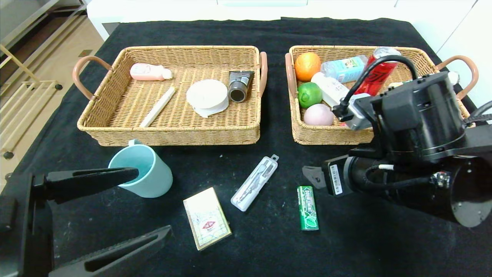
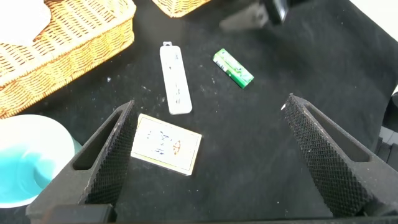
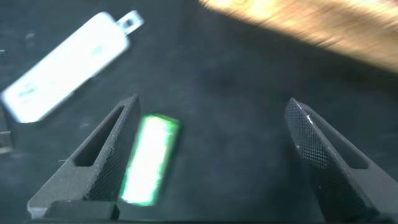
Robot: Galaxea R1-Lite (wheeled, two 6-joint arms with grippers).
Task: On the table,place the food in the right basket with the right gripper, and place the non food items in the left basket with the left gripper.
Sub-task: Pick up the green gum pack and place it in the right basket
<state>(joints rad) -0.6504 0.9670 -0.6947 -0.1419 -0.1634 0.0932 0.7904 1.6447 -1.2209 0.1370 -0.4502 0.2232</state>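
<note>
Black cloth covers the table. At its near left corner I see my left gripper hovering with fingers spread wide; the teal cup sits just beside one finger, and the card box lies on the cloth beyond the fingertips. Farther right lies the clear plastic case. The green gum pack lies near the front edge, below the right basket. My right gripper hangs over it, fingers wide apart, the pack just beside one finger and not gripped. The left basket stands toward the far left.
</note>
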